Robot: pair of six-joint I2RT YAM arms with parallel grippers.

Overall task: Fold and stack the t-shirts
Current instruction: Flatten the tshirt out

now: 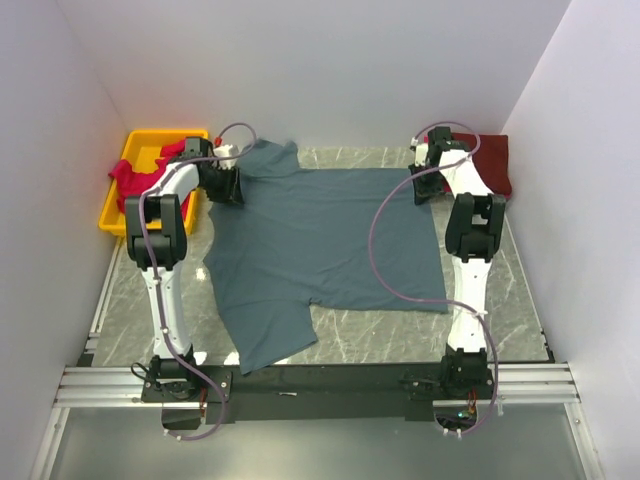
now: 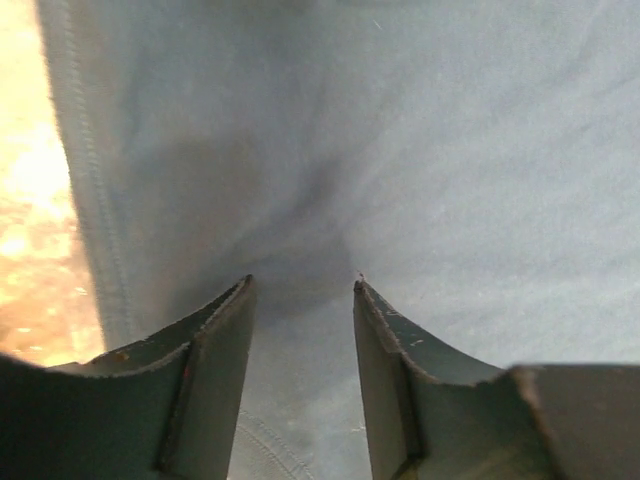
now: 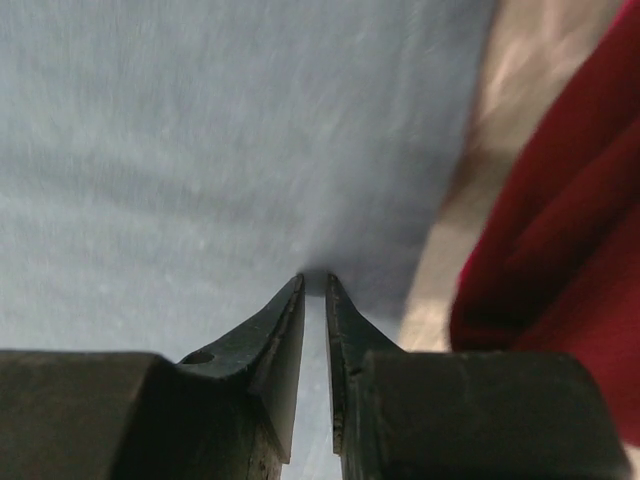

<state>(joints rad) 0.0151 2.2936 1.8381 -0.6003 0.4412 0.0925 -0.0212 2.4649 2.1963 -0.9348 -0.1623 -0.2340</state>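
Slate blue-grey t-shirt lies spread flat, mostly smooth, mid-table, long axis left-right: both short sleeves at the left end, one far, one near, straight hem at the right end. Left gripper is at the far-left shoulder with fingers spread apart over the cloth, a stitched seam running beside them; right gripper is at the far-right hem corner, fingers pinched nearly together on the shirt's edge. Bright pinkish-red t-shirt is bunched in the yellow bin far left, and the dark maroon t-shirt sits far right, just beyond the right gripper.
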